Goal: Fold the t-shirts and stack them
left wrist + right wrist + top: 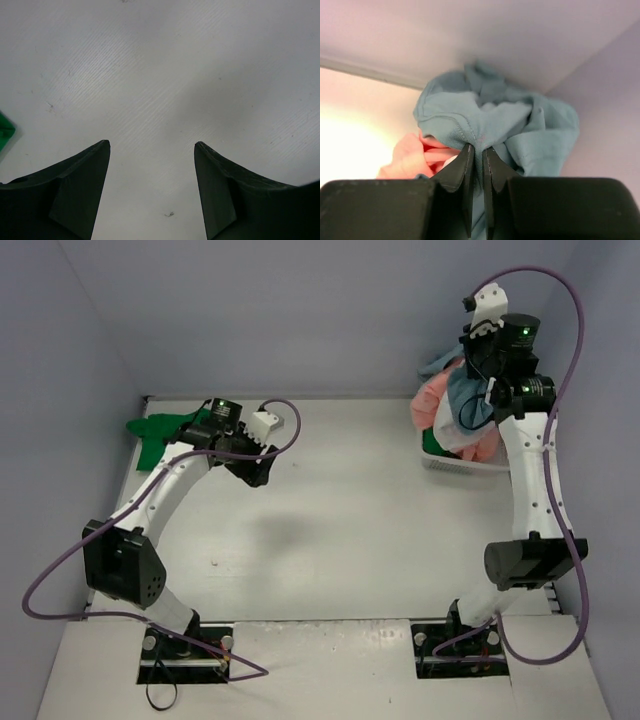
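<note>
My right gripper (477, 150) is shut on a fold of a light blue t-shirt (510, 120) and holds it lifted above the basket at the back right. In the top view the blue t-shirt (463, 392) hangs below the gripper (483, 368), over a salmon pink t-shirt (432, 400) and a white t-shirt (458, 432). The pink cloth (410, 155) also shows in the right wrist view. A bright green t-shirt (162, 432) lies at the table's back left; its corner (6, 131) shows in the left wrist view. My left gripper (151, 150) is open and empty above bare table, right of the green t-shirt.
A white mesh basket (462, 464) stands at the back right, against the right arm (530, 470). Lilac walls close the back and both sides. The left arm (170, 485) reaches over the table's left side. Purple cables loop off both arms.
</note>
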Robot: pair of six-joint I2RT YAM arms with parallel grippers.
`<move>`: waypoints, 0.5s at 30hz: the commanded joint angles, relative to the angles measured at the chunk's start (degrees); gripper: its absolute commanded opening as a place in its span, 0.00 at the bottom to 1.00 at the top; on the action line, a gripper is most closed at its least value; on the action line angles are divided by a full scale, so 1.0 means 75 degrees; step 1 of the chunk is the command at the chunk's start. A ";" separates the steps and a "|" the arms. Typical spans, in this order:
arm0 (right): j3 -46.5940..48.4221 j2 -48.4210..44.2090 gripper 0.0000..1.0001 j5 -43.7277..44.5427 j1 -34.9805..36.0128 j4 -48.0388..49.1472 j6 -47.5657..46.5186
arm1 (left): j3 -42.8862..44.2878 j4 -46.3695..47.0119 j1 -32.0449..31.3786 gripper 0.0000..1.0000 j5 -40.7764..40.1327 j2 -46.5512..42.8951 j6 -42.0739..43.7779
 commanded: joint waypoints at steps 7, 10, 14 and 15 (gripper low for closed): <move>-0.0554 -0.0485 0.00 -0.0243 -0.0050 0.0672 -0.0441 | 0.0225 0.0017 0.0077 0.63 0.0008 -0.0304 0.0088; -0.0978 -0.0368 0.00 -0.0233 -0.0390 0.0943 -0.0405 | 0.0248 -0.0030 0.0077 0.63 0.0043 -0.0293 0.0088; -0.1190 0.0205 0.00 0.0012 -0.0531 0.0967 -0.0440 | 0.0318 -0.0076 0.0077 0.63 0.0067 -0.0187 0.0088; -0.1237 0.0334 0.00 0.0048 -0.0566 0.0979 -0.0440 | 0.0342 -0.0100 0.0077 0.63 0.0067 -0.0152 0.0088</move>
